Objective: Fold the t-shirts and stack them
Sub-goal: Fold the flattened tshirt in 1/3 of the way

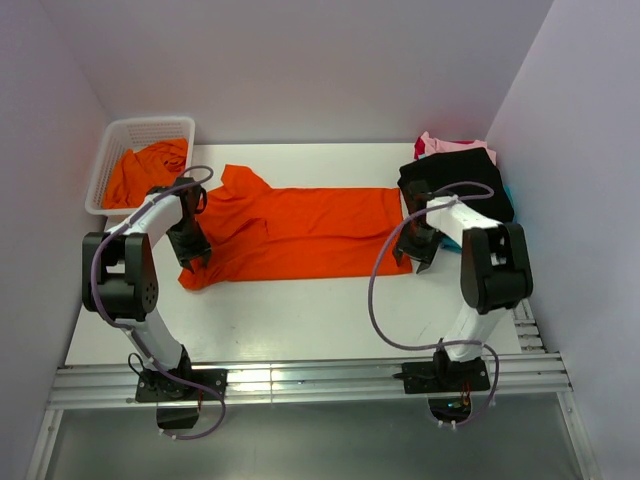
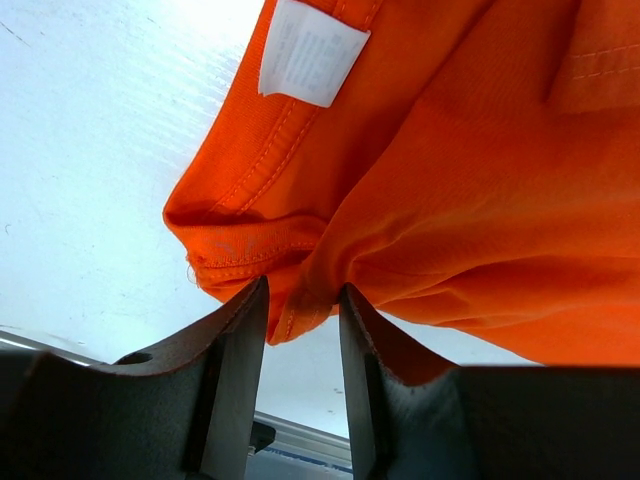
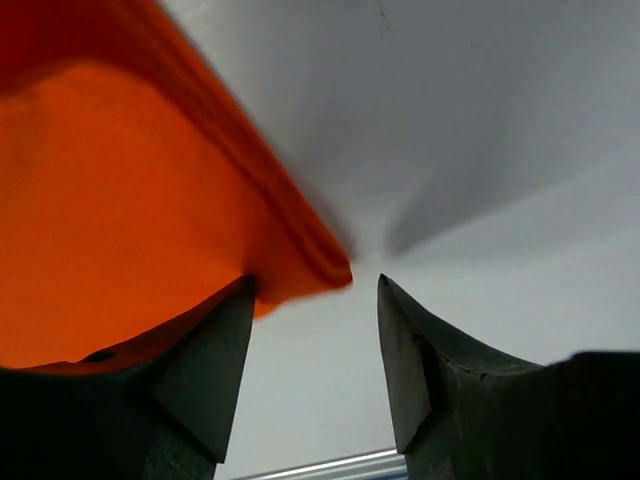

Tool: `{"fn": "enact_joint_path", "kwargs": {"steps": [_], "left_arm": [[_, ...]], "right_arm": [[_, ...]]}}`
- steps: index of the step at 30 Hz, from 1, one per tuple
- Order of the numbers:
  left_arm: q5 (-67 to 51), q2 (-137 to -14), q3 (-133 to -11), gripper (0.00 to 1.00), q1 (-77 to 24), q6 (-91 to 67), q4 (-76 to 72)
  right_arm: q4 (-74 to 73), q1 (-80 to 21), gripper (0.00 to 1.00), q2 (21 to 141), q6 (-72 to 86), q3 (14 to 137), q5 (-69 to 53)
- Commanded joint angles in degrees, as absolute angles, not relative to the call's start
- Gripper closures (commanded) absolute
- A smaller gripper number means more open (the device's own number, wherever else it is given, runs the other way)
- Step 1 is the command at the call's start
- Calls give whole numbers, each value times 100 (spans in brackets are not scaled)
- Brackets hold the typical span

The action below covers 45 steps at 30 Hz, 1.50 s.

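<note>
Crumpled orange t-shirt (image 1: 148, 168) fills the white basket (image 1: 103, 165) at the far left corner of the desk (image 1: 300, 315). Just right of it, the left hand (image 1: 192, 260) is closing on the near left corner of the spread orange t-shirt (image 1: 300, 235), which lies flat mid-desk. At that shirt's near right corner the right hand (image 1: 410, 257) stands with fingers apart, holding nothing. A black t-shirt (image 1: 470, 185) and a pink t-shirt (image 1: 450, 146) are piled at the far right.

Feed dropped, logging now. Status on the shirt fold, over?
Left claw closing on orange shirt at left edge. Right claw open at right hem, not gripping. Shirt spread on table. Nothing blocking.
</note>
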<state>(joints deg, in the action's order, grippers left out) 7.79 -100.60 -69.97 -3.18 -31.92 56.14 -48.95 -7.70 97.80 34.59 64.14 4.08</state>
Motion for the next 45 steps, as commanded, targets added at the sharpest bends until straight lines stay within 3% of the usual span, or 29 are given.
{"fn": "enact_joint_path", "kwargs": {"steps": [1,5,10,12,13,16,24,27,30,31,34,39,45], "left_arm": [[721,-9818,-7084,60,-290,-3111,5757],[729,-9721,-7040,60,-290,-3120,5818],[844,-9519,-6943,61,-290,-3120,5950],[887,-9449,-6926,66,-290,-3129,5976],[922,-9413,-6926,73,-290,-3138,6020],[1037,-9404,-6943,98,-290,-3181,6108],[826,-9360,-6900,100,-290,-3164,6126],[406,-9326,-6829,91,-290,-3120,5995],[-156,-9019,-6680,58,-299,-3059,5670],[-236,-8852,-6662,41,-299,-3076,5625],[-570,-8553,-6522,31,-299,-3111,5485],[-861,-8306,-5907,35,-299,-3173,5177],[-861,-8375,-5239,54,-325,-3182,4676]], "right_arm": [[-4447,-712,41,10387,3410,6468,422],[-4430,-694,52,11011,3524,6977,483],[-4710,-659,83,11110,3489,7330,519],[-4746,-633,98,10873,3480,7164,449],[-4790,-607,100,10776,3480,7102,431],[-4912,-528,100,10381,3498,6796,439],[-5335,-273,100,9554,3278,6162,501],[-5318,-255,100,9492,3226,6065,475],[-5247,-255,100,9624,3234,6064,413],[-5238,-255,100,9659,3243,6082,396],[-5229,-255,100,9720,3217,6178,439],[-5265,-255,100,9852,3199,6337,466],[-5265,-255,100,9923,3199,6416,466]]}}
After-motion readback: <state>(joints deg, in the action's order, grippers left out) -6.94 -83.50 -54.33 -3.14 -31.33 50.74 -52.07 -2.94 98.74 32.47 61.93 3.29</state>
